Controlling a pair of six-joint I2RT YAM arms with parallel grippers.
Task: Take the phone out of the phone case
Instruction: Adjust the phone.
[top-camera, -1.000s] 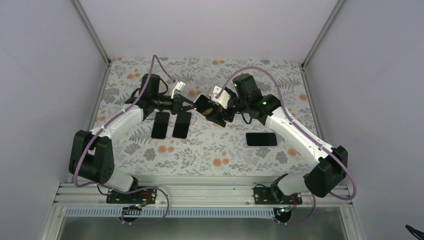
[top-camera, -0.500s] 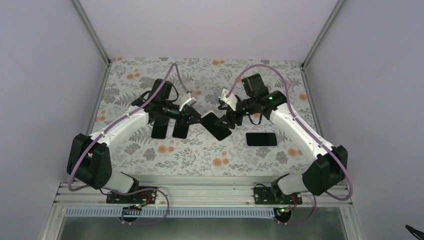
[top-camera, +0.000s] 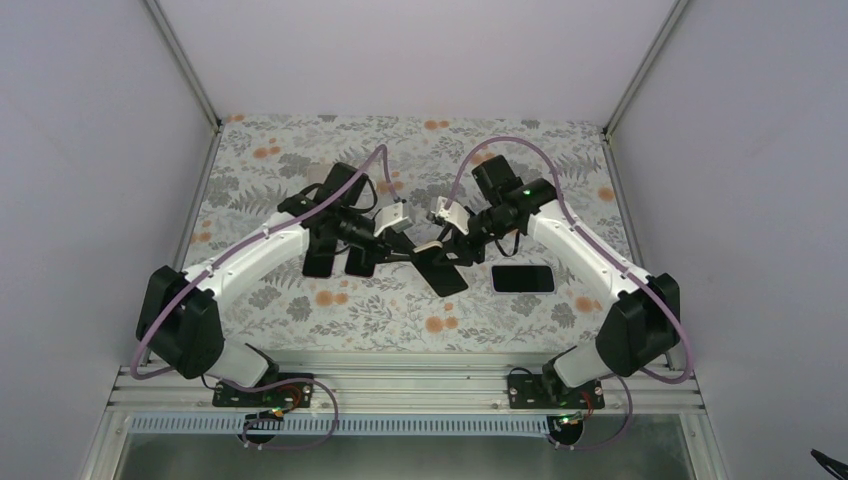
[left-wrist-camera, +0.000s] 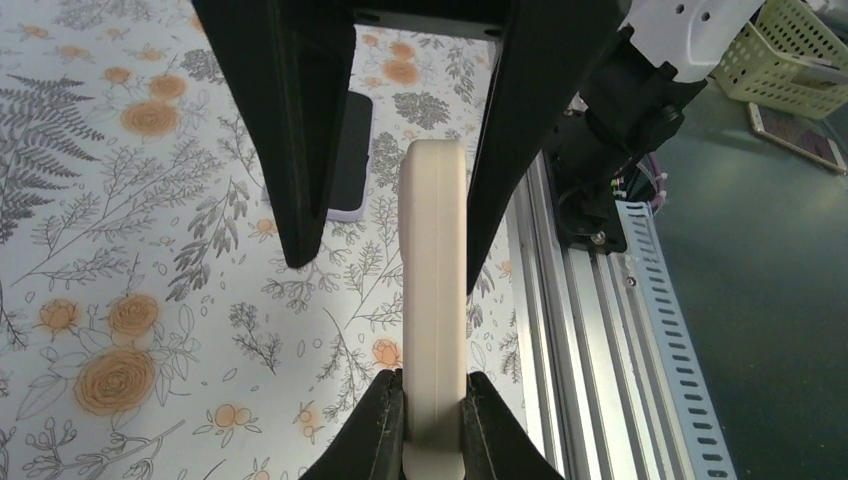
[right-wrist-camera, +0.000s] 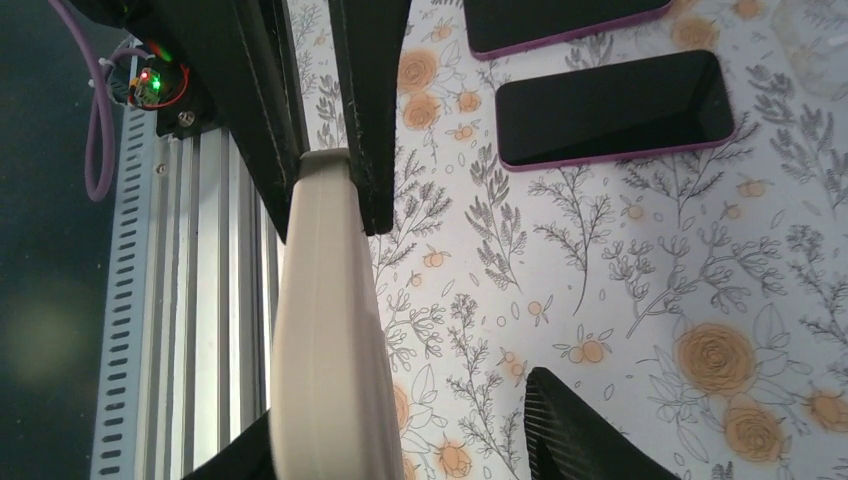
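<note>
A phone in a cream phone case hangs edge-up above the middle of the table, its dark face sloping toward the near side. My left gripper is shut on the case's thin edge; in the left wrist view both pads pinch the cream edge at my left gripper. My right gripper straddles the other end, open. In the right wrist view the case rests against one finger of my right gripper, while the other finger stands well apart.
Two dark phones lie side by side under the left arm. A third phone lies to the right of centre. The aluminium rail runs along the near edge. A yellow basket sits beyond the rail.
Both grippers and the cased phone have shifted toward the near side and lower. The right gripper's jaws have narrowed around the case; the left has kept its grip.
</note>
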